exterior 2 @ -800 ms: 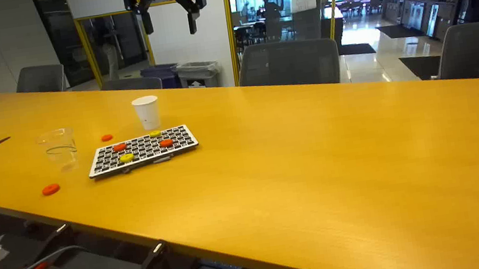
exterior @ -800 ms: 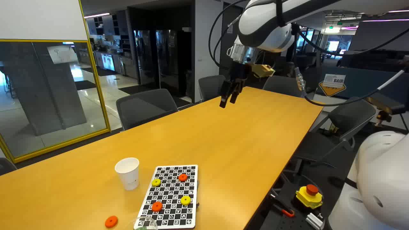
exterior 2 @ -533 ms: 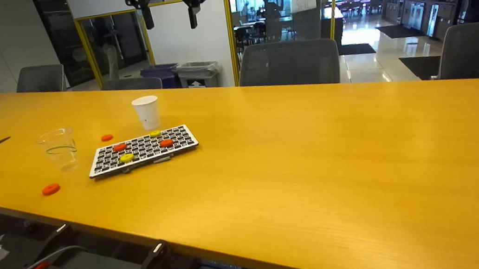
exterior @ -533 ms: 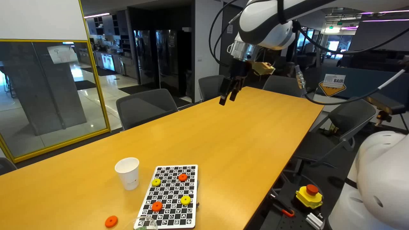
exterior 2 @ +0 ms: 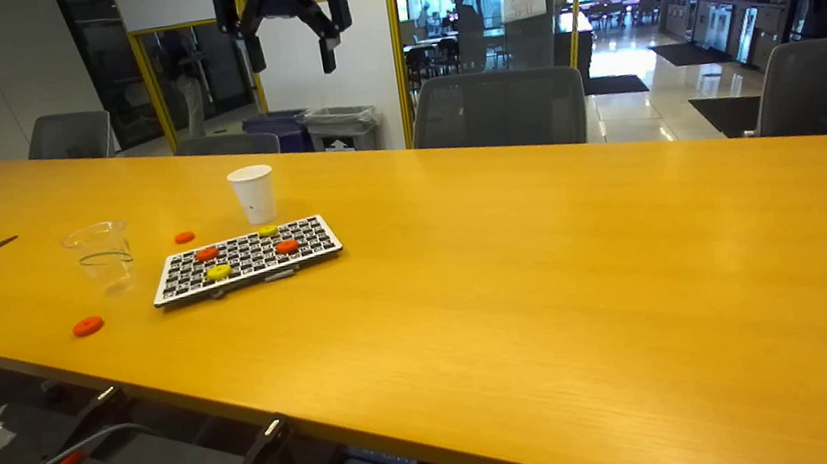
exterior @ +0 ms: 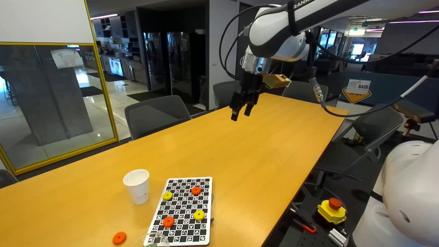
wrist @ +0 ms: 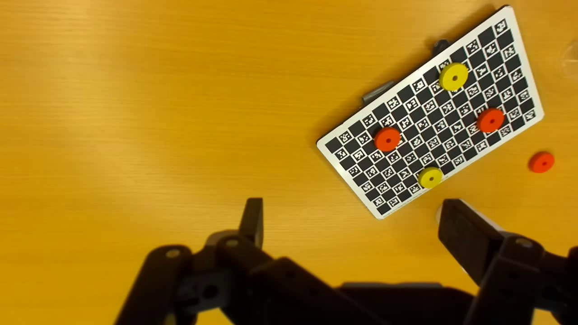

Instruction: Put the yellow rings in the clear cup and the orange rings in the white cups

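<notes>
white cup (exterior 2: pixel 255 196): matt paper | clear cup (exterior 2: pixel 105 258): glossy plastic | table (exterior 2: pixel 550 285): smooth wood grain

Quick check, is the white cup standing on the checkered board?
No, in an exterior view the white cup stands upright on the table, beside the checkered board.

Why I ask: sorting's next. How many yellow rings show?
2 on the checkered board: one yellow ring at the edge nearer the white cup, another near the opposite edge. More may be hidden.
</notes>
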`<state>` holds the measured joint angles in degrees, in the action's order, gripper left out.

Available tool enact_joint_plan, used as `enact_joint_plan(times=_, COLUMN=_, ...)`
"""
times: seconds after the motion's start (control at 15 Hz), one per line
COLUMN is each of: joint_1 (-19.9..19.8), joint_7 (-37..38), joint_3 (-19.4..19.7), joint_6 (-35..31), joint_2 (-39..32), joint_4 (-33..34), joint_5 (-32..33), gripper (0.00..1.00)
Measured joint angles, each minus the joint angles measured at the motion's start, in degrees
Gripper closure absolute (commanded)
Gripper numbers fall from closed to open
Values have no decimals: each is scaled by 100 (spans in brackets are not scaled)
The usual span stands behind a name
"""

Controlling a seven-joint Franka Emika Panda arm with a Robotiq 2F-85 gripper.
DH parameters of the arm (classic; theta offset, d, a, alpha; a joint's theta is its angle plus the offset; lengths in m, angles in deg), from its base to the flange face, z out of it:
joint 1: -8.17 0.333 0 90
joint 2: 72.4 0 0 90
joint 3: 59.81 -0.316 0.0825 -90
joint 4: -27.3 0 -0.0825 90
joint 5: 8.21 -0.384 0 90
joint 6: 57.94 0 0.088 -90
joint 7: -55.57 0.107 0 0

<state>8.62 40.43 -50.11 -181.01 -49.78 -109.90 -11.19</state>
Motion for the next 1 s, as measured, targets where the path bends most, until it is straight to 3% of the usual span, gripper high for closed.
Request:
enact_joint_plan(times=0.27, joint_1=-6, joint_7=1400, joint_3=-667, joint_6=-503, joint_2=-733, joint_4=-12, joint_5=205, gripper=0)
enact_joint_plan(times=0.53, joint_1=-304, joint_7=3243, joint_3=-1516, joint_6=-725, joint_2=-1768, joint_4=221, joint_5=976, gripper=0)
enact_joint_plan(times=0.8, joint_1=-10, joint_7=4751, joint_3=-1605, joint_6=-648, joint_2=-2770, joint_4=704, joint_5=1617, gripper=0)
enact_joint_plan(times=1.0, joint_1=283, joint_7=5143, joint_3=-1586, joint_6=-680, joint_2=-3330, joint_4=1050, joint_5=1642, gripper=0)
